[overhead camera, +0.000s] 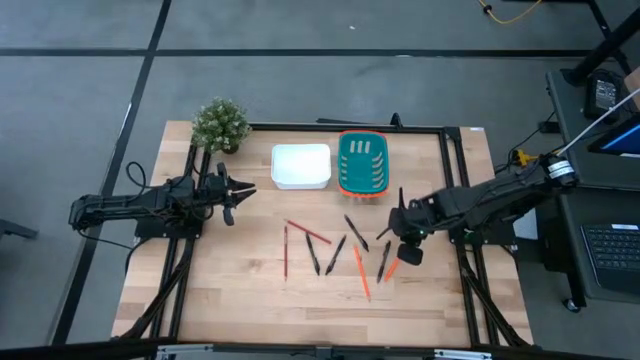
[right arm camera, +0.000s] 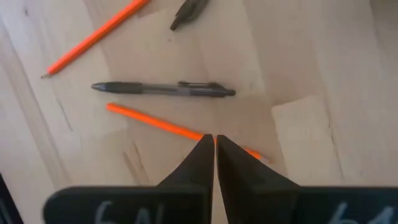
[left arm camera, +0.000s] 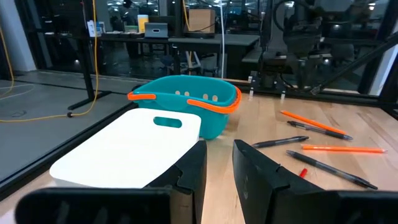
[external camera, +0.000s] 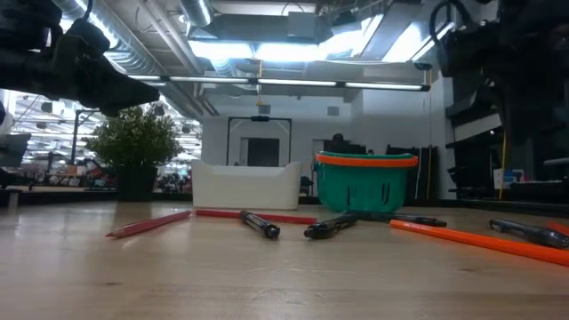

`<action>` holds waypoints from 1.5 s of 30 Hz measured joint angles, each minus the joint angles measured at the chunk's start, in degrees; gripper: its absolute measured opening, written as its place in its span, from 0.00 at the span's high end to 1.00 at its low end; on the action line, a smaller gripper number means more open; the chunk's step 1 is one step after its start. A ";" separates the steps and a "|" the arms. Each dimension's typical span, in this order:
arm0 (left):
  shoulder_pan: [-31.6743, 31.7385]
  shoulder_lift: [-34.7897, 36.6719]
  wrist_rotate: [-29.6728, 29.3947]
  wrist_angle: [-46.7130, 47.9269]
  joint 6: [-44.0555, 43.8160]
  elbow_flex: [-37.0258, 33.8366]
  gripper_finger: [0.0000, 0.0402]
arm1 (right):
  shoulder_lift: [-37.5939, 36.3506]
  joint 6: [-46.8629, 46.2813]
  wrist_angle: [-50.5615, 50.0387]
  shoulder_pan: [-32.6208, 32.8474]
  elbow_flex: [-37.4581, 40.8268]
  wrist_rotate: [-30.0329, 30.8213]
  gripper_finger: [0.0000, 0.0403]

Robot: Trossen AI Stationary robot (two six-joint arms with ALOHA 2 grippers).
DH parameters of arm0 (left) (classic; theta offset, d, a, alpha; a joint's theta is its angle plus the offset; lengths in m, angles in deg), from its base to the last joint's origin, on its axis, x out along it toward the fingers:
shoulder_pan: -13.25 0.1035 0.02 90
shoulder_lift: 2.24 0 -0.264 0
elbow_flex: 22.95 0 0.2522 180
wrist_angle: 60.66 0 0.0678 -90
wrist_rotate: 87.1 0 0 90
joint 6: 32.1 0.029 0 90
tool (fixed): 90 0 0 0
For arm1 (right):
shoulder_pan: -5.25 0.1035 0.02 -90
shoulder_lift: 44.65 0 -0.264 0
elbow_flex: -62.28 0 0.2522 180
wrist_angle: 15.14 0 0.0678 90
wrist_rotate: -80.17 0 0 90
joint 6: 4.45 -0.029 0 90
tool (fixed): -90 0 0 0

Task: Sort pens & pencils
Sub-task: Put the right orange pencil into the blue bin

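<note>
Right claw [right arm camera: 214,140] pressed together over an orange pencil; left claw [left arm camera: 217,163] spread and empty beside the white tray.

Four short black plastic pens [overhead camera: 335,255] and four thin wooden pencils, two red [overhead camera: 285,250] and two orange [overhead camera: 360,272], lie scattered on the pale wooden desk [overhead camera: 230,290], in front of one white rectangular plastic tray [overhead camera: 300,166] and one teal slotted basket with an orange rim [overhead camera: 362,165]. Both containers look empty from above. The right claw's closed tips sit directly above the orange pencil nearest the right arm, with a black pen just beside it; they are not touching it. The left claw hangs above the desk's left side, near one small potted green plant [overhead camera: 220,125].
</note>
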 joint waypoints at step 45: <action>-0.02 0.01 2.01 0.24 -2.45 0.02 0.82 | 13.31 -10.75 7.60 7.70 0.07 -8.60 0.95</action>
